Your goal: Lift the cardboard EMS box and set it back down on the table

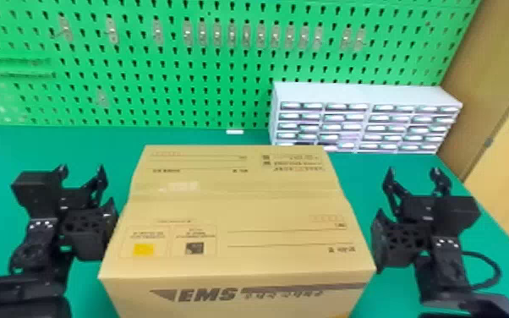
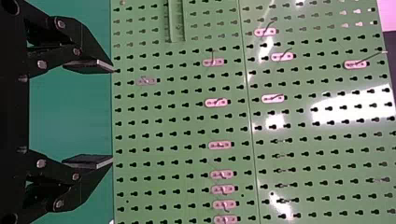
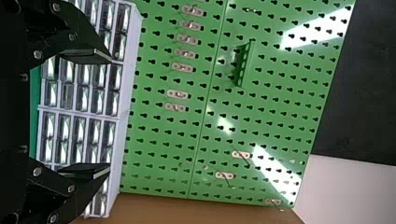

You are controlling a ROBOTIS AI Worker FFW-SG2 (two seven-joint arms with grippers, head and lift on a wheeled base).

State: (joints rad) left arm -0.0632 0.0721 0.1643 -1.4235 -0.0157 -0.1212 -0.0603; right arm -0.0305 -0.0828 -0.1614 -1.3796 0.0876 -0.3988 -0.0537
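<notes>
Black two-fingered left gripper [image 1: 81, 170], matching right gripper [image 1: 413, 171], both open, flank tan cardboard EMS box [image 1: 241, 207]; side contact seemingly slight, uneven squeeze could drop it.

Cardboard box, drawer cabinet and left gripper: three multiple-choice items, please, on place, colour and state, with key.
1. Where is the drawer cabinet?
A) On the box
B) Left of the box
C) Behind the box, to the right

2. What colour is the solid square on the box's top?
A) Blue
B) Yellow
C) Red

3. How is the left gripper?
A) Open
B) Shut
C) Clamped on the box

1 C: it stands beyond the box's far right corner.
2 B: its yellow shows plainly.
3 A: its fingertips stand apart.
</notes>
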